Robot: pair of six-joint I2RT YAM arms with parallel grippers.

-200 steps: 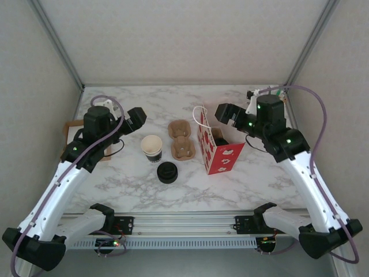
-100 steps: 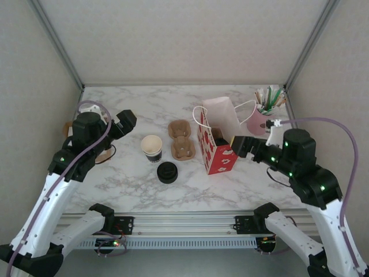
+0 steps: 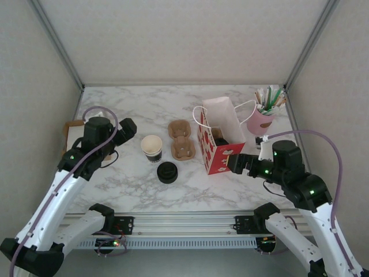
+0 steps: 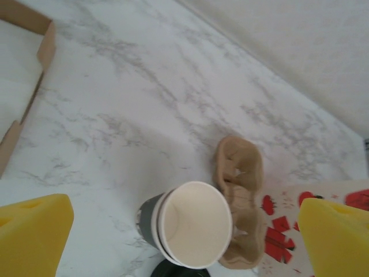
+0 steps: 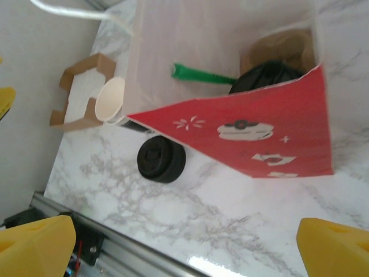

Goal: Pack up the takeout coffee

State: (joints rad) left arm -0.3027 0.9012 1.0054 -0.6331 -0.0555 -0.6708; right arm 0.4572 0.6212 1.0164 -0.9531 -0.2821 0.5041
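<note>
1. on a marble table (image 3: 144,104) enclosed by pale walls, a red paper bag (image 3: 221,159) with white handles stands upright right of centre, its mouth open.
2. the takeout coffee (image 5: 266,75) sits inside the bag at its right end; the right wrist view shows only its round black lid, with brown cardboard just behind it and a green stick (image 5: 199,73) lying across the bag's pale inner wall.
3. the right gripper (image 3: 233,164) hangs just beside the bag's near right corner, pointing left; its yellow fingers (image 5: 34,242) are spread wide with nothing between them. whether it touches the bag cannot be told.
4. the left gripper (image 3: 128,129) hovers at the left of the table, aimed toward the centre; its fingers (image 4: 31,231) are likewise released and grasp nothing.
5. a lidless cup (image 3: 151,147) with a cream inside stands upright just right of the left gripper, near the table's middle.
6. a loose black lid (image 3: 167,172) lies on the marble near the cup, on its near right side, apart from it.
7. a brown cardboard cup carrier (image 3: 180,140) lies between the lidless cup and the bag, close to both.
8. a pink cup (image 3: 260,121) bristling with sticks stands at the far right, beyond the bag.
9. a shallow cardboard tray (image 3: 70,127) sits at the left edge, partly hidden behind the left arm.
</note>
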